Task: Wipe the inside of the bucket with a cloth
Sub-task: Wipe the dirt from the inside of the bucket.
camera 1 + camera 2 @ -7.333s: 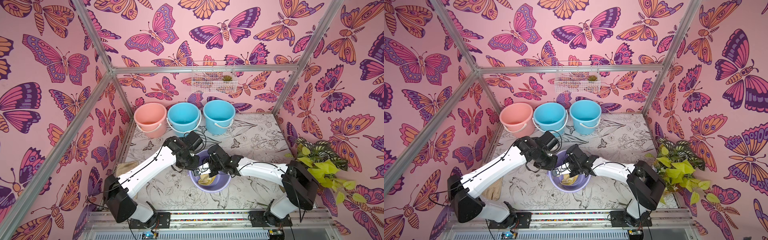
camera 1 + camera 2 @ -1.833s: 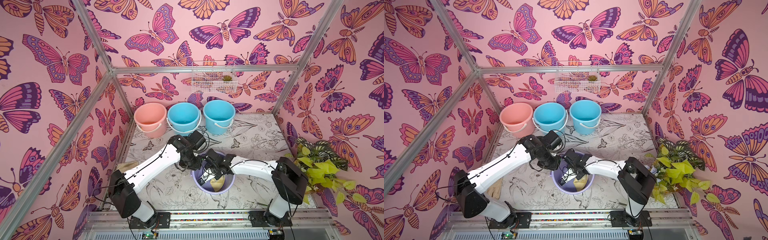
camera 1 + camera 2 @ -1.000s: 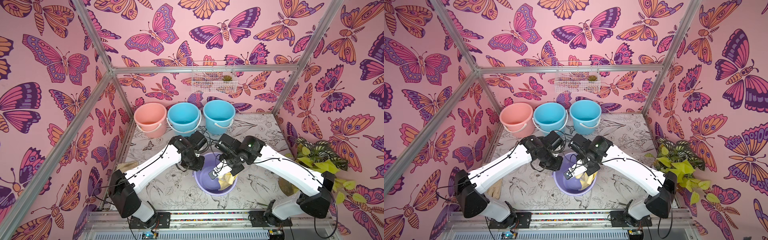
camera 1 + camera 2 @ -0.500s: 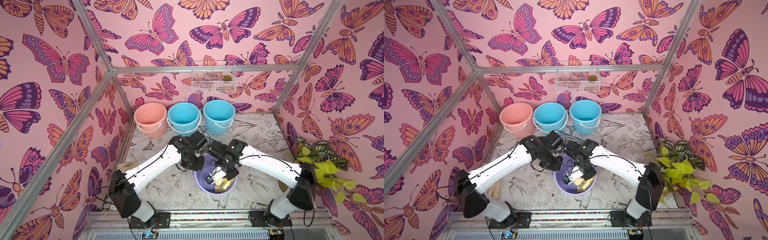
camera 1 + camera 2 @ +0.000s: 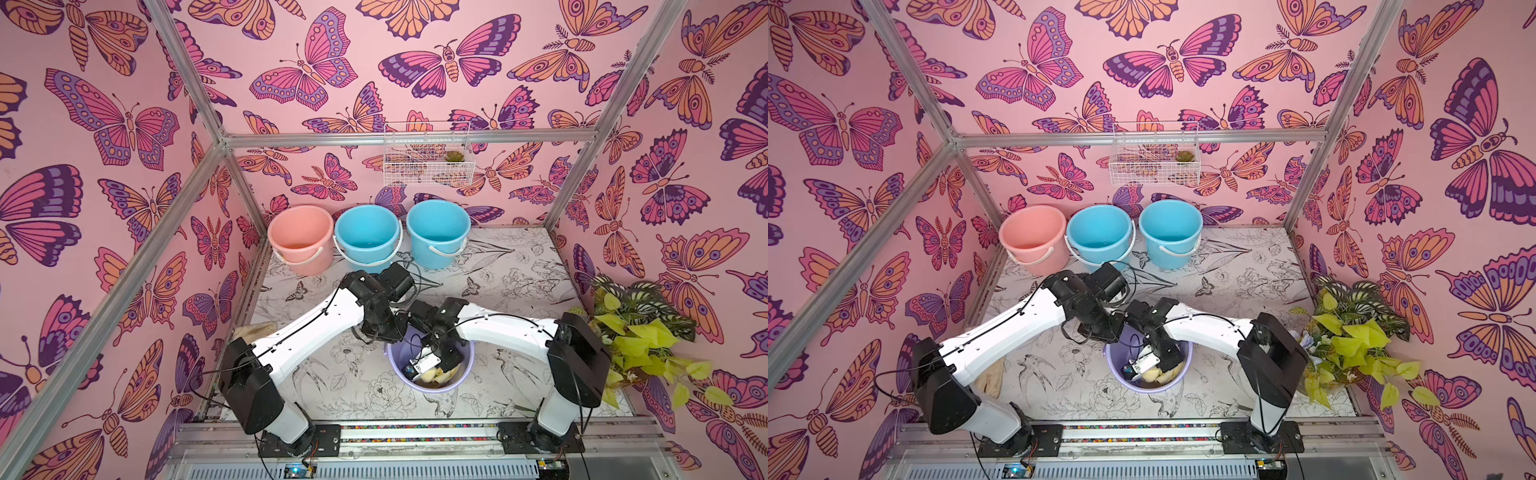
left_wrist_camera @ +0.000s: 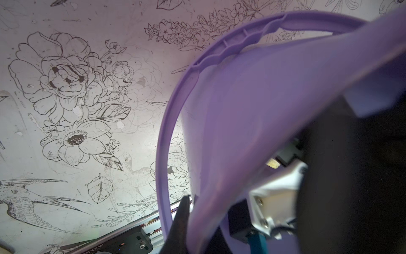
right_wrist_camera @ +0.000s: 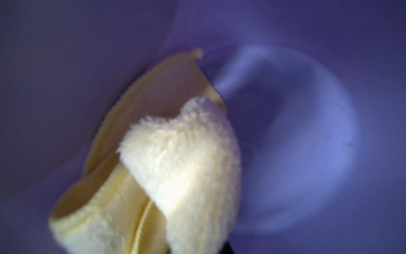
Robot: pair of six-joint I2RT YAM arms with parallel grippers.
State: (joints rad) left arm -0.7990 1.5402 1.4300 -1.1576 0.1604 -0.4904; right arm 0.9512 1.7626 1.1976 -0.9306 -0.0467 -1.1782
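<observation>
In both top views a lilac bucket stands upright at the table's front middle. My left gripper is shut on the far left part of its rim; in the left wrist view the bucket wall sits pinched at the left gripper. My right gripper reaches down inside the bucket, shut on the pale yellow cloth. In the right wrist view the fluffy cloth hangs bunched against the bucket's inner wall, hiding the fingertips.
A pink bucket and two blue buckets line the back wall under a wire basket. A leafy plant fills the right side. A tan rag lies at the left edge.
My right arm has come down from a raised pose, carrying the cloth from the bucket's right rim deeper inside. The left gripper has kept its hold on the rim.
</observation>
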